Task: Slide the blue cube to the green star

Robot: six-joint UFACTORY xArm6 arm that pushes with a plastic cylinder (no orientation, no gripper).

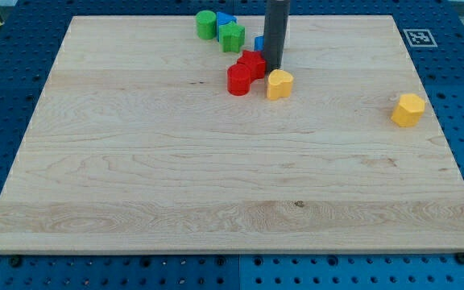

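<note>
The blue cube (259, 43) shows only as a small sliver at the left side of my dark rod, near the view's top; most of it is hidden. The green star (232, 36) lies a short way to its left, apart from it. My tip (273, 69) rests on the board just below the blue cube, between the red star (251, 62) on its left and the yellow heart (279, 83) below it.
A green cylinder (206, 24) and a blue triangular block (225, 18) sit next to the green star at the top edge. A red cylinder (238, 80) touches the red star. A yellow hexagon (408, 109) lies at the right. The wooden board (216, 185) has blue pegboard around it.
</note>
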